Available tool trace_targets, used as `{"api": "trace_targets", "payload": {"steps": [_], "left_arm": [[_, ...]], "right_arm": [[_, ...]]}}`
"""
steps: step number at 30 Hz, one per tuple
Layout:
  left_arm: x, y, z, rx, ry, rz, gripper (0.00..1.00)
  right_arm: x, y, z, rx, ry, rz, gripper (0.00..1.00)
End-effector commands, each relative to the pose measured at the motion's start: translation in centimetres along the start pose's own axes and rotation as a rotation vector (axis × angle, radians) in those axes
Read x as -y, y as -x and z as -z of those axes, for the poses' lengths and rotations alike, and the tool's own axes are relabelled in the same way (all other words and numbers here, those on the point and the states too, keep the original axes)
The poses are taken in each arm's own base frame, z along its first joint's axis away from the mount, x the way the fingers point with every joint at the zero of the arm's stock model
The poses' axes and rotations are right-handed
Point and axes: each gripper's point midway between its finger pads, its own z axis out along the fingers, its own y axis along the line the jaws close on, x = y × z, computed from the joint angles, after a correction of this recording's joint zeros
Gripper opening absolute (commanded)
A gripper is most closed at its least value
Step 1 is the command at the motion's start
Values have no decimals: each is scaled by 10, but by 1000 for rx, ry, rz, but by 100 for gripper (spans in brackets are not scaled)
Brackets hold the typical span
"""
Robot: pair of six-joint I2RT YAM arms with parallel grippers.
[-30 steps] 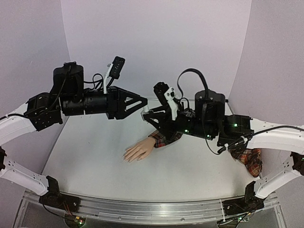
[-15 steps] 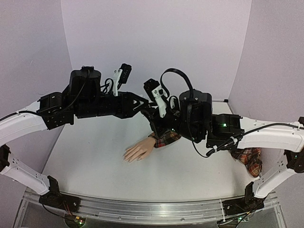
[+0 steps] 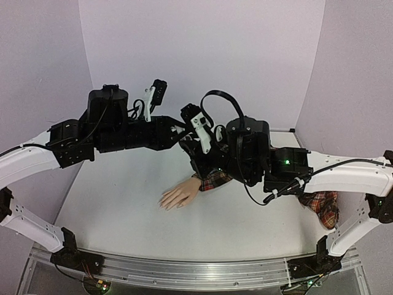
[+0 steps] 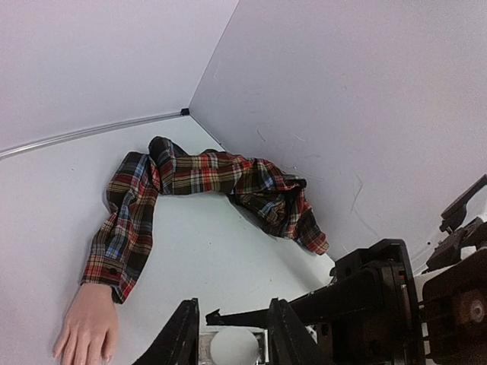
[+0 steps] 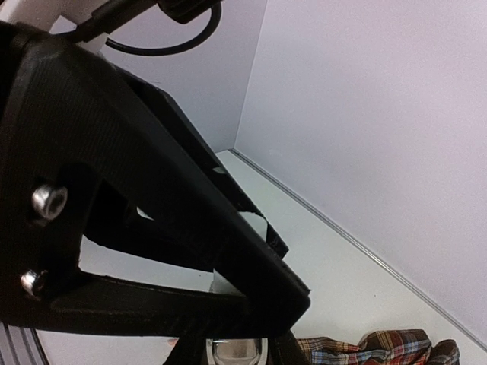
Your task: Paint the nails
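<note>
**mk:** So where was everything at that moment? I couldn't make much out from the top cam.

**jo:** Both arms were up in the air, meeting nose to nose over the back half of the tabletop (image 3: 116, 215). The hand (image 3: 181, 194) lay flat below them, palm down, at the end of the plaid sleeve (image 3: 215, 180). Neither arm was touching it. The nails (image 3: 164, 201) pointed toward the near left and were way too small to see any detail on. The sleeve ran off to the right and ended up bunched against the wall (image 4: 342, 114).

**mk:** And the fingers?

**jo:** The right fingers (image 4: 327, 296) were pressed tight on a little clear bottle (image 5: 236, 353). You could just see it at the bottom edge of the right wrist cam, though the other arm's black frame blocked most of that view. The left fingers (image 4: 185, 338) sat on either side of the bottle's white cap (image 4: 234, 346), really snug. Whether they were actually pinching it or were a hair off, I honestly couldn't tell.

**mk:** Was the bottle anywhere near the nails?

**jo:** Nope, it was well above the hand. The cap end faced straight into the left wrist cam, with the hand down in that view's bottom-left corner.
</note>
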Motion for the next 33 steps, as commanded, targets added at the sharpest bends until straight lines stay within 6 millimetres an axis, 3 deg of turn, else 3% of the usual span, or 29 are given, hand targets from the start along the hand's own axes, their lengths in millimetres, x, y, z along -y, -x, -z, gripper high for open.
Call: {"api": "trace_targets", "payload": {"steps": [1,4,7,10,12,14,16,18,21,25,27,29,30,33], "left_arm": [[12,23,15,83,-46,18,28],[13,21,13,72,-52,16,19],[18,16,10,48,-81,6,2],[44,4,14,-5,-238,-42,0],[62,-6,19,-45,-355,-90,0],[89,-22,33,-115,-543,-149,0],[119,-38,62,-166,-799,-214,0],[136,-45,87,-176,-975,-246,0],[143,-45,99,-183,-1048,-268,0],[139,-40,95,-157,-992,-277,0],[132,-34,87,-144,-902,-262,8],[119,-23,77,-106,-768,-239,37],[112,-16,74,-81,-707,-227,46],[88,2,65,-9,-516,-169,62]], "right_arm": [[4,29,5,69,-12,-23,0],[3,31,5,74,-6,-27,0],[1,34,7,82,14,-43,0],[-12,41,14,116,113,-42,0],[-34,47,26,156,297,-14,0],[-64,54,55,216,659,-31,0],[-84,60,97,264,1036,-67,0],[-90,68,115,276,1186,-93,0],[-90,70,121,286,1212,-99,0],[-81,60,108,278,1087,-100,0],[-70,53,95,265,963,-106,0],[-52,46,80,254,808,-109,0],[-44,43,75,248,743,-112,0],[-20,29,57,213,558,-123,0]]}}
